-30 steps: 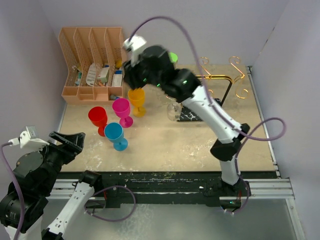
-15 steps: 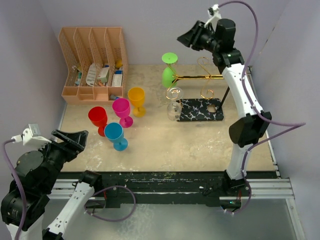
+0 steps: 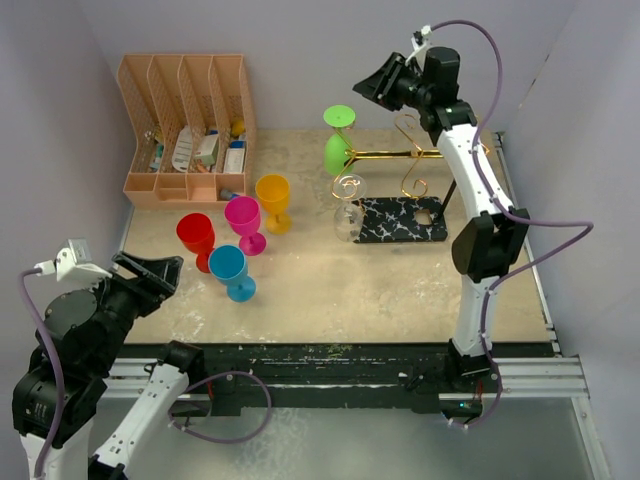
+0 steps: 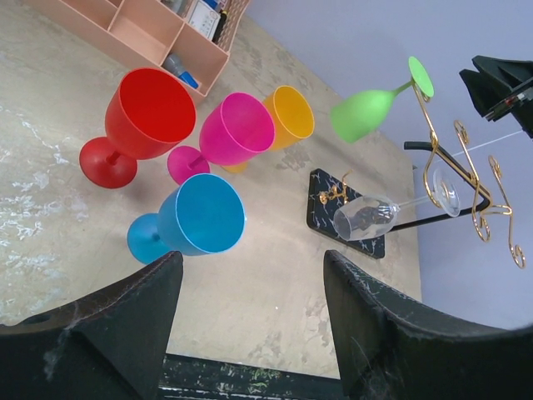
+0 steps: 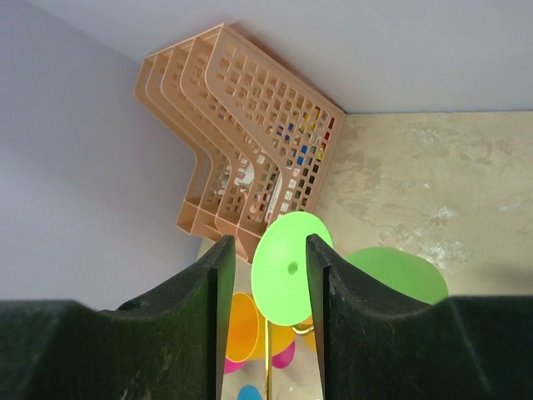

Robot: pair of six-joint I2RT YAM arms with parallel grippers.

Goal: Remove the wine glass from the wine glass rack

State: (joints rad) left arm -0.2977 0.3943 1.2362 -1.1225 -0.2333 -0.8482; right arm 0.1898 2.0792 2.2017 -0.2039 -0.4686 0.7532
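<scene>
Bright green wine glass (image 3: pixel 335 154) hung upside down, foot up, on the left end of the gold wine glass rack (image 3: pixel 404 153), far right, close to the back wall (image 3: pixel 300 40). There was bare tabletop (image 3: pixel 330 290) on the near side. The right gripper (image 3: pixel 366 84) hovered beside the foot, fingers spread, empty. The left gripper (image 3: pixel 165 275) gaped wide, empty too.

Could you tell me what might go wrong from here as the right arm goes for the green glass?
The right gripper is open, the thin foot disc of the green wine glass showing between its fingers; a pinch on that edge might slip. The glass hangs from the gold wine glass rack, so a pull off-line could tip the rack. A clear glass hanging on the same rack could be jolted loose.
</scene>
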